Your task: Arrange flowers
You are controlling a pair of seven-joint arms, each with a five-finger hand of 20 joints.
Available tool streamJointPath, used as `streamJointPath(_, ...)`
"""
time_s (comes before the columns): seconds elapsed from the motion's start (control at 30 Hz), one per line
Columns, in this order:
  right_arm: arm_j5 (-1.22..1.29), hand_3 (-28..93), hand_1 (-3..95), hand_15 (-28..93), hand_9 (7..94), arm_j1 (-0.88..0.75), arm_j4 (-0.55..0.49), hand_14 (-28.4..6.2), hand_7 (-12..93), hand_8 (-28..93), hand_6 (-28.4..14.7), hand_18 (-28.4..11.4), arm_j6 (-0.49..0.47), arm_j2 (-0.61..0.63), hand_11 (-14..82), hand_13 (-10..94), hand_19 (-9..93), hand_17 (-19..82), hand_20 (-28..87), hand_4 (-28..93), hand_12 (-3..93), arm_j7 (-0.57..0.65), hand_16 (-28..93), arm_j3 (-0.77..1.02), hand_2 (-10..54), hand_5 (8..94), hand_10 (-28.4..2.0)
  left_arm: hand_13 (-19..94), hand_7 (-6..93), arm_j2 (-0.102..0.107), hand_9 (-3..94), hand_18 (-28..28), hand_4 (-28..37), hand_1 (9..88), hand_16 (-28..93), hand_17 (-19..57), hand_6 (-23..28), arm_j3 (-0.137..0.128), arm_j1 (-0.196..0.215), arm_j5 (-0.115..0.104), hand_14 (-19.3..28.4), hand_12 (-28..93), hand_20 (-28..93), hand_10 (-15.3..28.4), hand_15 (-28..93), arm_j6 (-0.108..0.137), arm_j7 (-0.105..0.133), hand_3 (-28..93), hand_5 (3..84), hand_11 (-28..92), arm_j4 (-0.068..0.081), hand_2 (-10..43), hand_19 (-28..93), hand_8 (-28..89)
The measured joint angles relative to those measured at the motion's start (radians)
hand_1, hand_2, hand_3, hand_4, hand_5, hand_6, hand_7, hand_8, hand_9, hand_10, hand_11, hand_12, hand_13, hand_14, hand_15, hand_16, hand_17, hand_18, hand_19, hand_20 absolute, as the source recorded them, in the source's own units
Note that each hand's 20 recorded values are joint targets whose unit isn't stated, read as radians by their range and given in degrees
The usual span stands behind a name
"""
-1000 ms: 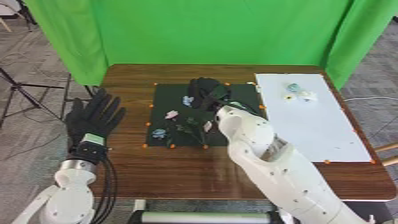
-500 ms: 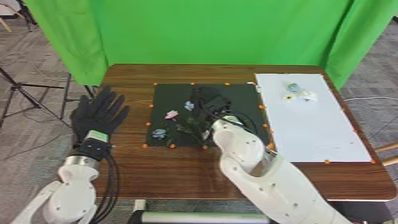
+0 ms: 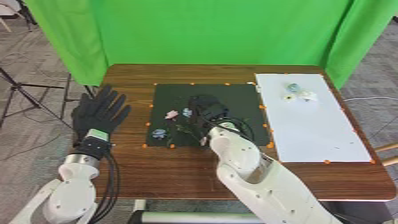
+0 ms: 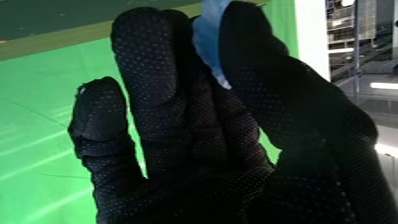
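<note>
Well, from where I stand the arranging looks about halfway along, though I'm only judging by what is laid out. On the flat black sheet lie a pale pink flower and a dusty blue flower, with dark green leafy stems beside them. Over on the large white sheet sits a small cluster of blue and white blooms; whether those are spares or already placed, I can't tell. What's left, I'd say, is to settle the thin, light blue flower, which the robot's right hand has pinched between thumb and fingers above the black sheet, close to the pink one. Its petals look soft and almost sheer, a long sliver of them poking out past the glove. The left hand, fingers straight and spread, holds nothing, out by the table's left side.
</note>
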Motion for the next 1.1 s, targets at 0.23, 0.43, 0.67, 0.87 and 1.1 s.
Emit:
streamJointPath(0.23, 0.002, 69, 54.8, 45, 68.4, -0.006, -0.019, -6.4, 24, -14, -2.9, -21.0, -0.039, 0.000, 21.4, 71, 85, 40, 33, -28, 17.9, 0.000, 35, 0.006, -9.5, 64.4, -14.2, 25, 18.6, 0.000, 32.5, 14.3, -27.1, 32.5, -9, -4.5, 2.4, -0.002, 0.000, 0.001, 12.3, 10, 9, 11.6, 40, 0.002, 0.002, 70, 42.1, 23, 0.000, 9.7, 38, -11)
streamJointPath(0.43, 0.002, 69, 53.3, 47, 66.5, -0.014, -0.030, -7.0, 23, -14, -3.4, -20.9, -0.074, 0.000, 20.3, 70, 85, 40, 33, -28, 17.0, -0.005, 34, 0.012, -9.5, 62.9, -14.5, 25, 18.1, 0.000, 32.6, 14.2, -26.5, 34.0, -9, -4.6, 3.6, -0.003, 0.000, -0.002, 12.8, 10, 9, 12.0, 40, 0.004, 0.005, 70, 42.0, 24, 0.000, 8.5, 38, -11)
streamJointPath(0.67, 0.004, 72, 49.0, 50, 63.3, -0.026, -0.042, -8.9, 22, -14, -4.1, -21.5, -0.088, 0.000, 19.0, 69, 86, 40, 33, -28, 16.1, -0.009, 29, 0.029, -9.5, 61.3, -15.5, 24, 17.0, 0.000, 32.0, 14.2, -26.7, 33.1, -10, -5.0, 5.3, -0.003, 0.001, -0.007, 13.6, 10, 9, 12.6, 40, 0.006, 0.008, 70, 41.0, 23, -0.001, 9.3, 38, -10)
streamJointPath(0.87, 0.012, 79, 44.4, 53, 61.8, -0.060, -0.091, -10.4, 20, -13, -4.7, -21.8, -0.001, 0.004, 17.3, 69, 90, 43, 32, -28, 15.6, 0.024, 23, 0.096, -9.5, 60.1, -16.2, 24, 16.3, 0.000, 31.7, 14.2, -27.7, 31.7, -10, -5.3, 5.8, -0.003, 0.004, -0.013, 13.8, 10, 9, 12.9, 40, 0.006, 0.015, 71, 40.7, 22, -0.002, 10.5, 38, -10)
streamJointPath(1.1, 0.014, 77, 48.6, 56, 51.2, -0.021, -0.030, -9.8, 16, -12, -6.7, -22.1, 0.054, 0.034, 12.2, 68, 91, 43, 29, -28, 13.1, 0.195, 28, 0.210, -9.5, 51.4, -16.8, 24, 15.6, -0.001, 31.4, 14.0, -28.2, 31.0, -9, -5.1, 6.0, -0.003, 0.024, -0.016, 14.0, 10, 9, 12.9, 39, 0.005, 0.030, 71, 40.2, 22, -0.013, 11.2, 37, -10)
